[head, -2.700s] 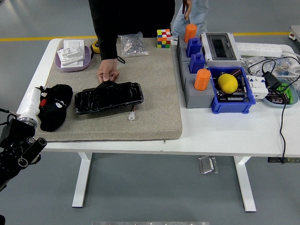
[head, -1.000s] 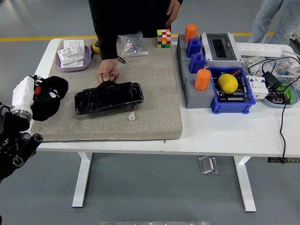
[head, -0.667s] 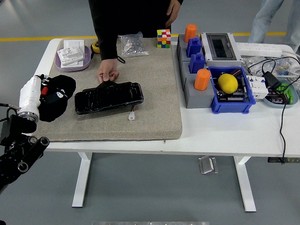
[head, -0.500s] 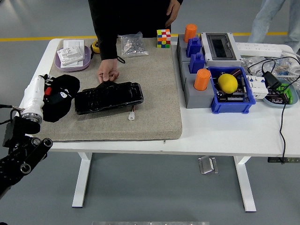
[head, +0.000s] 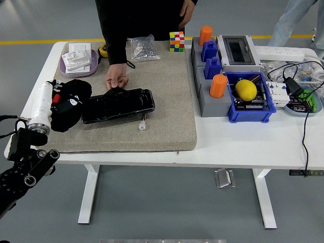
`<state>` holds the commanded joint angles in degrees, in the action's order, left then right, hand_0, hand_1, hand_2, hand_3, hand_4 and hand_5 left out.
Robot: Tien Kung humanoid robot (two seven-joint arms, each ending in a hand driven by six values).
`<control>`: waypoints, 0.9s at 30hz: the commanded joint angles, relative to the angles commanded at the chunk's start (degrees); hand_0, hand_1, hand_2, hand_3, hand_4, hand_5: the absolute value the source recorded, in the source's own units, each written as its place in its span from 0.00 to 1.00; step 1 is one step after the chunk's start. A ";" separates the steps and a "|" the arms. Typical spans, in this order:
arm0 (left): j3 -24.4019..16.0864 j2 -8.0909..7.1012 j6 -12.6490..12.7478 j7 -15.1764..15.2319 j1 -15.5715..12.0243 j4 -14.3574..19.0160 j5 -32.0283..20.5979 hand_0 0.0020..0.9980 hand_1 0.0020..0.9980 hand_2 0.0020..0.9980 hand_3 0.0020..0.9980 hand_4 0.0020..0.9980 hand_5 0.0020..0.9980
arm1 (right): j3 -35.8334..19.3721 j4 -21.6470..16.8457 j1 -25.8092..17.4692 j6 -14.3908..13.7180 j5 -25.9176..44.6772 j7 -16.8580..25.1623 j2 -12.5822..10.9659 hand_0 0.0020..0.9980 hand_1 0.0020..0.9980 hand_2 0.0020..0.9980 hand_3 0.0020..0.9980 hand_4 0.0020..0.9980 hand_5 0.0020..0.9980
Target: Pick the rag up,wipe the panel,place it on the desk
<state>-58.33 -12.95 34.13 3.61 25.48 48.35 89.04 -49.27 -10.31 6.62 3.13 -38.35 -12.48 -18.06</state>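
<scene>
- The left arm comes in from the near left corner, its white forearm angled up over the table's left edge. Only this arm works; the right one is out of view.
- The left hand is buried in the black rag, fingers clenched around the bunched cloth so it makes a pad for wiping.
- The rag is held above the grey mat, at the left end of the glossy black panel and touching it, which I judge to be the start of a wiping stroke along the panel.
- Just beyond the panel, a person's hand presses its far edge, apparently to pin it so it cannot slide under the wipe.
- Farther off, well apart from the work, stand a purple tray at far left, a bag of hardware and a colour cube.
</scene>
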 joint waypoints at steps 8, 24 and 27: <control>1.71 0.15 0.41 0.70 0.29 -0.54 -0.82 0.25 0.18 0.48 0.42 0.21 0.00 | -0.30 0.00 0.05 0.09 -0.19 -0.16 -0.06 0.72 0.66 0.69 0.59 0.95 0.58; 7.63 1.28 1.19 0.78 2.81 -0.49 -1.93 0.25 0.18 0.49 0.42 0.22 0.00 | 0.70 0.00 0.49 0.23 0.47 -0.05 -0.40 0.72 0.66 0.69 0.59 0.95 0.58; 8.87 1.39 1.08 0.57 3.41 -0.48 -2.19 0.25 0.18 0.48 0.42 0.22 0.00 | 0.71 0.00 0.50 0.27 0.44 -0.08 -0.49 0.72 0.66 0.69 0.59 0.95 0.58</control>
<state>-49.46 -11.56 35.21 4.18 28.90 47.87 86.85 -48.56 -10.31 7.12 3.39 -37.91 -12.56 -18.55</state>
